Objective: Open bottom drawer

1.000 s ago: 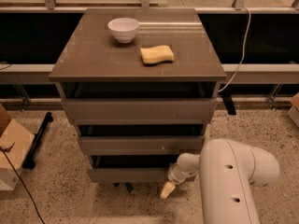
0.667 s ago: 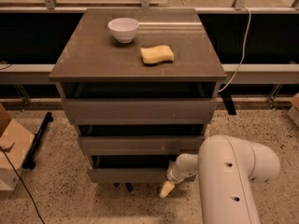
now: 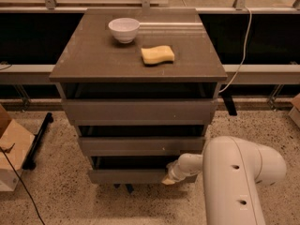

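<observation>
The grey-brown cabinet has three handleless drawer fronts stacked below its top [image 3: 93, 60]. The bottom drawer [image 3: 126, 176] is the lowest and narrowest front, with a dark gap above it. My gripper [image 3: 169, 178] reaches in from the white arm [image 3: 236, 182] at the lower right. Its pale tip rests against the right part of the bottom drawer's front, at its lower edge. The middle drawer [image 3: 140, 145] and the tall top drawer [image 3: 138, 111] sit above it.
A white bowl [image 3: 124, 30] and a yellow sponge [image 3: 158, 55] lie on the cabinet top. A cardboard box [image 3: 11, 149] and a black bar [image 3: 38, 135] stand on the speckled floor at the left. A white cable [image 3: 241, 55] hangs at the right.
The gripper has shifted slightly right and up along the bottom drawer's front. The drawers look unchanged.
</observation>
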Available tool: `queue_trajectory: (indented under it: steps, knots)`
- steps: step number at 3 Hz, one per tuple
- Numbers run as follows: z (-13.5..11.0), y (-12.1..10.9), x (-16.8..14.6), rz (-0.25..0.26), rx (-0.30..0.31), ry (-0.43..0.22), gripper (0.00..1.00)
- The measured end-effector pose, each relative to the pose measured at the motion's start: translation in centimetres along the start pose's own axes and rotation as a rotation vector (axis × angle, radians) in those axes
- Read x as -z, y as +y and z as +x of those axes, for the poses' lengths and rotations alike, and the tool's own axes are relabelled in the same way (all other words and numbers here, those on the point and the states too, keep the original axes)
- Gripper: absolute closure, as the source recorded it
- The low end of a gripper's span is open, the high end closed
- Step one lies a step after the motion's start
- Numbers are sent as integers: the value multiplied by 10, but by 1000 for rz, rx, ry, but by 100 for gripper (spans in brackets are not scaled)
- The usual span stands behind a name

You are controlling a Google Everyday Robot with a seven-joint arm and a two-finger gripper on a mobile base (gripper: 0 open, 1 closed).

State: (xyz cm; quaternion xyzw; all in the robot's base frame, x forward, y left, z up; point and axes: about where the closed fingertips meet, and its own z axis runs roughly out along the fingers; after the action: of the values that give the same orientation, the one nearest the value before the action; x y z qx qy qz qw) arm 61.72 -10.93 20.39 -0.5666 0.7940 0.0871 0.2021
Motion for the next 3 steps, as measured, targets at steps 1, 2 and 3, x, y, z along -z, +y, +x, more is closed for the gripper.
queue_trajectory:
  steps: [1,2,3]
  knots:
    - [1,-5,-6,-8,-2,-11,35]
    - [5,-9,-12,-22,-8,-15,12]
    - [11,-3,-8,-21,-15,1,16]
